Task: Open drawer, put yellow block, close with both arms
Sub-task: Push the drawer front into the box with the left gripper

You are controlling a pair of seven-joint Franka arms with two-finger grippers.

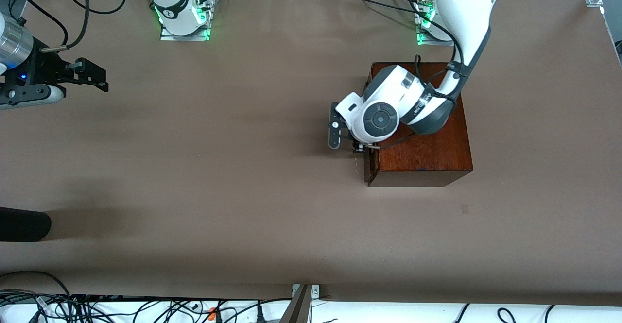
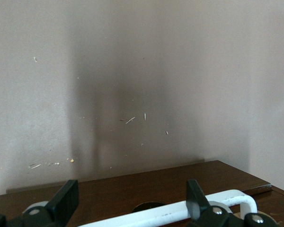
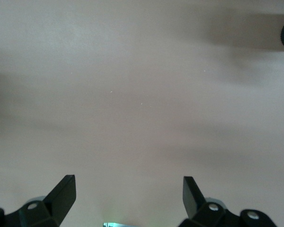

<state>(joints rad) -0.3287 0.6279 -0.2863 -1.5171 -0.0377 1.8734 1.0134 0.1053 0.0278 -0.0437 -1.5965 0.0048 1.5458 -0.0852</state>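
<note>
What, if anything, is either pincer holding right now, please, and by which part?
Nothing is gripped. The left pincer is near the drawer's white handle, fingers open. The right pincer waits open over bare table.

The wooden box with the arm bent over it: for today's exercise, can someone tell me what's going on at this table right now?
The left gripper is down at the front of the drawer, its open fingers near the white handle without clamping it. The drawer looks shut or barely pulled out of the dark wooden box. The right gripper waits, open, over bare table toward the right arm's end. No yellow block is in view.
</note>
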